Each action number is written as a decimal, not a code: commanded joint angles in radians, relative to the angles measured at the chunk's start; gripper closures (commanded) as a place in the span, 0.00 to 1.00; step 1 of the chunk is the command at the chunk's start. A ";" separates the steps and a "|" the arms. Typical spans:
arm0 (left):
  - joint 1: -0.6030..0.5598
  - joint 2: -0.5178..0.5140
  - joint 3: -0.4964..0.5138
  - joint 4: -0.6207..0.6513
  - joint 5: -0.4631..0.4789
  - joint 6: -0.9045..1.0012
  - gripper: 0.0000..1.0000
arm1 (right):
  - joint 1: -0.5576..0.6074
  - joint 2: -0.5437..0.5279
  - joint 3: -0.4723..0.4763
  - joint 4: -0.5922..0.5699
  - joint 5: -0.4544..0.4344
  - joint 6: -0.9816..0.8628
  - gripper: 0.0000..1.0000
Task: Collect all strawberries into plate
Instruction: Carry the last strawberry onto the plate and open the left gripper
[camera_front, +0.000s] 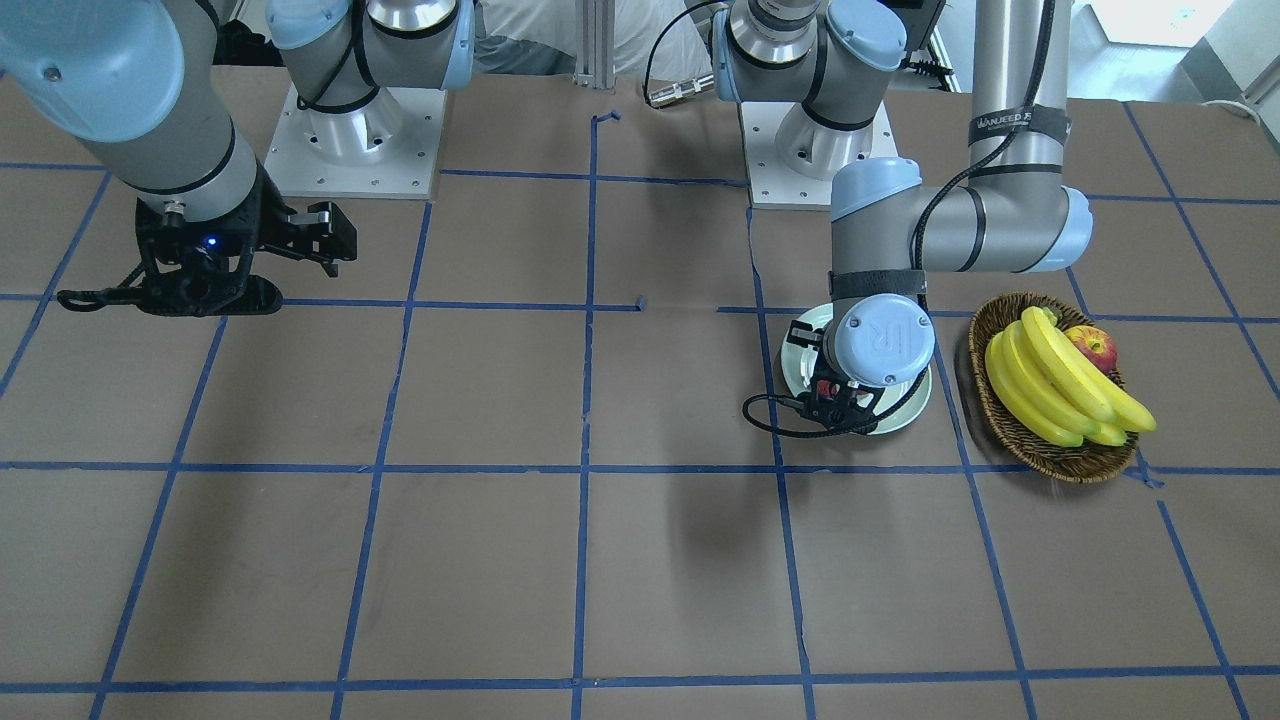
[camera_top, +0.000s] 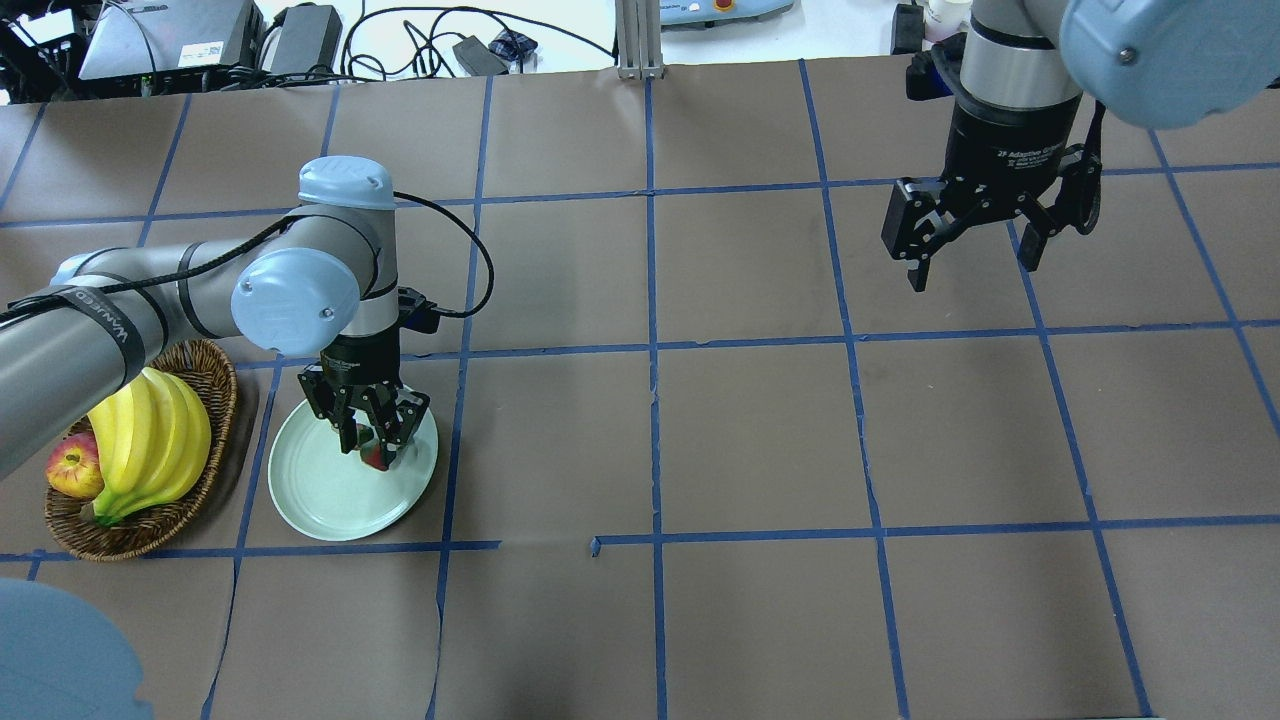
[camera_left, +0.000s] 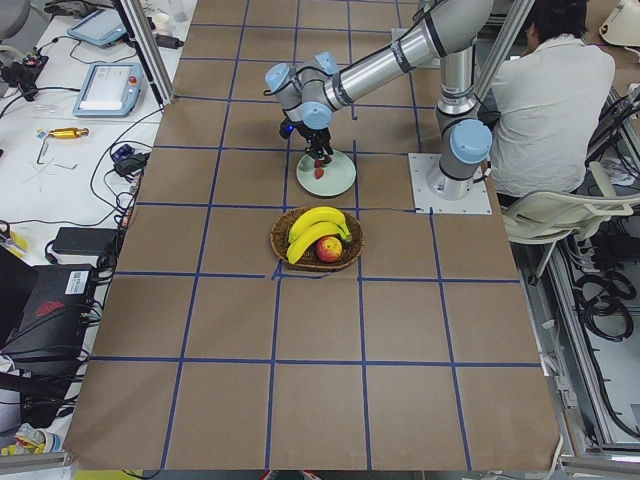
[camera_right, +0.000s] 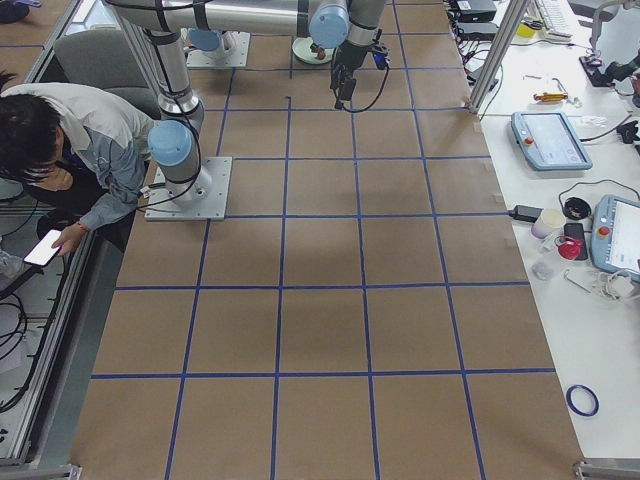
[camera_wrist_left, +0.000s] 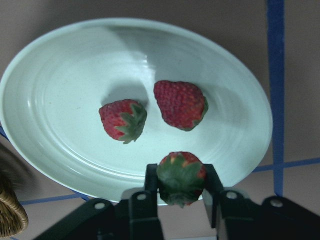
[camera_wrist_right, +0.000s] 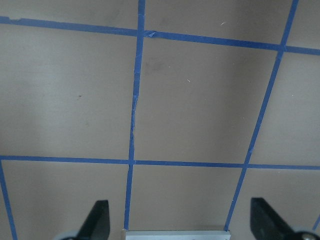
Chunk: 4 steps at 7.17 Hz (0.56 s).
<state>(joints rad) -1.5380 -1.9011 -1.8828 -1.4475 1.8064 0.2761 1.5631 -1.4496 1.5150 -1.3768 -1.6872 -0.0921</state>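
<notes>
Left gripper (camera_top: 372, 447), clamped on the third strawberry (camera_wrist_left: 180, 176), hangs by the rim of the mint-green plate (camera_wrist_left: 55, 75), two strawberries (camera_wrist_left: 122, 119) (camera_wrist_left: 180, 104) at its centre; released this near the edge, the berry may roll off

Three strawberries (camera_wrist_left: 122, 120) (camera_wrist_left: 180, 104) (camera_wrist_left: 181, 176), one plate (camera_wrist_left: 60, 75), one basket (camera_top: 218, 378), one apple (camera_top: 72, 468), one banana bunch (camera_top: 150, 435).

Two strawberries (camera_wrist_left: 122, 120) lay in the plate (camera_wrist_left: 55, 90); the third strawberry (camera_wrist_left: 181, 176) hung over it; the basket (camera_top: 215, 385) stood just beside, on the desk (camera_top: 760, 430).
</notes>
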 joint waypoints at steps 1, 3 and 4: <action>-0.002 0.029 0.008 0.001 -0.016 -0.005 0.00 | 0.000 -0.002 -0.001 0.005 0.000 0.002 0.00; -0.020 0.062 0.086 0.004 -0.021 -0.009 0.00 | 0.000 -0.002 -0.004 0.007 0.007 0.000 0.00; -0.030 0.080 0.134 0.007 -0.024 -0.009 0.00 | 0.000 -0.002 -0.004 0.007 0.008 0.000 0.00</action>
<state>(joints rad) -1.5574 -1.8425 -1.8050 -1.4431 1.7855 0.2676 1.5631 -1.4508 1.5120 -1.3703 -1.6812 -0.0916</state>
